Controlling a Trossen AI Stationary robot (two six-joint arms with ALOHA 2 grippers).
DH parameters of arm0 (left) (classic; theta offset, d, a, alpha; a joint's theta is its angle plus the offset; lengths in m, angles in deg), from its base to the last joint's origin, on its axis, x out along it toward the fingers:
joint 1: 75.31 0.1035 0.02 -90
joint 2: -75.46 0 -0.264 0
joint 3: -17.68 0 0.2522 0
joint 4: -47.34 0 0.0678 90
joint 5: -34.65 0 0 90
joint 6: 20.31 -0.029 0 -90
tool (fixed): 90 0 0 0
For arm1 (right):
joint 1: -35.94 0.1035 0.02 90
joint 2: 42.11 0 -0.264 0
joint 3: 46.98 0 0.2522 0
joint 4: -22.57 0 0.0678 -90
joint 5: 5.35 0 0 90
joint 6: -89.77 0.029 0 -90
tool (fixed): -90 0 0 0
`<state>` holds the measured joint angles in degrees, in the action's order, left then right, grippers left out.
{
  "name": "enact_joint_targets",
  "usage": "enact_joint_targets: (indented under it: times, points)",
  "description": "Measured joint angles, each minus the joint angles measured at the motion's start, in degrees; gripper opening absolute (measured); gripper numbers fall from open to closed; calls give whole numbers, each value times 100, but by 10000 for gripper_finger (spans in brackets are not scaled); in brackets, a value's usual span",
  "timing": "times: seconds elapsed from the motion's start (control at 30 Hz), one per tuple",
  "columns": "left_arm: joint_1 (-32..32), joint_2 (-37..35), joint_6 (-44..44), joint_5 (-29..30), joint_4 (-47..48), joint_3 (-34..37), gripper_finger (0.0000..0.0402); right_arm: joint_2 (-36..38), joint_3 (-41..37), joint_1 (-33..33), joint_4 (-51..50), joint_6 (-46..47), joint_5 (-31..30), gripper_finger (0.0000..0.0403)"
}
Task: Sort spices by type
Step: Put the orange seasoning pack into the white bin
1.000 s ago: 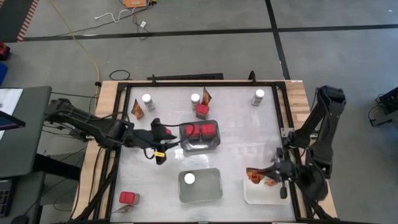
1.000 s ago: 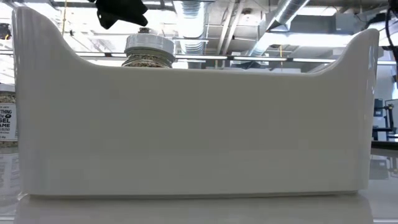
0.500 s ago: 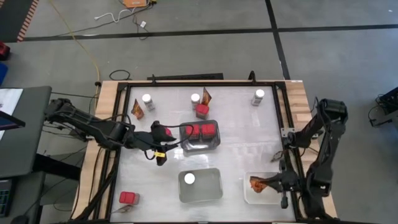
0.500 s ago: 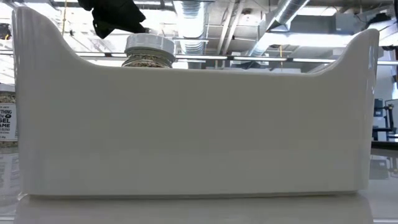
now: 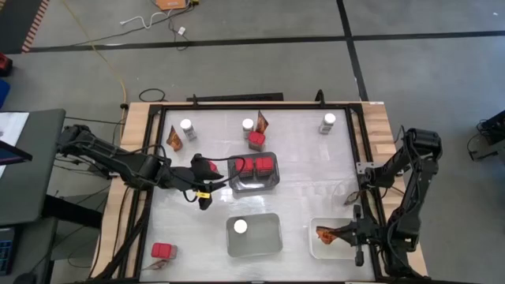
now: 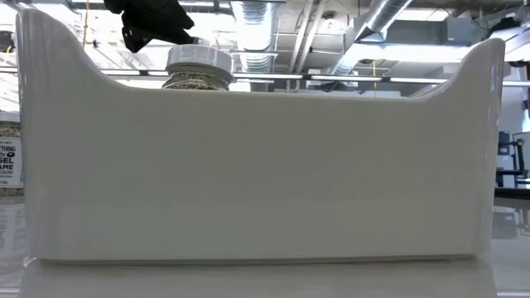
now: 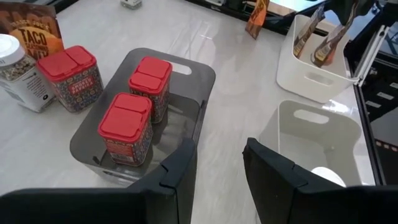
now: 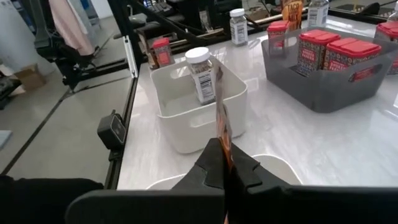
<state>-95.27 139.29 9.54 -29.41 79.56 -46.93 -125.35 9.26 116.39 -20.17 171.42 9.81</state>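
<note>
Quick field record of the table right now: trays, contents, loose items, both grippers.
grey tray: two red containers inside
middle white tray: one jar
right white tray: packets
left gripper: open, empty, beside the grey tray
right gripper: shut on a packet, over the right white tray
loose red containers: one behind the grey tray, one at the near left corner
loose jars: three along the far edge

1 jar (image 5: 254, 166) in mid tray (image 5: 253, 184)
</note>
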Motion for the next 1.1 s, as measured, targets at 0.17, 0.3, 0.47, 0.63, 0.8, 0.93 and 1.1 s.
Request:
enact_joint_targets:
  times: [0.17, 0.3, 0.47, 0.63, 0.8, 0.93, 1.1]
  points:
    - [0, 0, 0, 2, 2, 0, 126, -138, -71, -131, 63, 0, 162, 15]
    - [0, 0, 0, 2, 2, 0, 126, -167, -202, -264, 210, -99, 465, 15]
    - [0, 0, 0, 2, 4, 0, 126, -166, -334, -354, 158, -107, 618, 15]
    - [0, 0, -2, 2, 4, 0, 126, -169, -341, -363, 182, -107, 620, 21]
    - [0, 0, -20, 2, 6, 0, 126, -166, -339, -365, 283, -105, 620, 50]
    - [0, 0, -19, 0, 7, -2, 126, -164, -339, -368, 283, -105, 622, 59]
    - [0, 0, -15, 0, 7, -2, 126, -160, -336, -368, 283, -105, 621, 60]
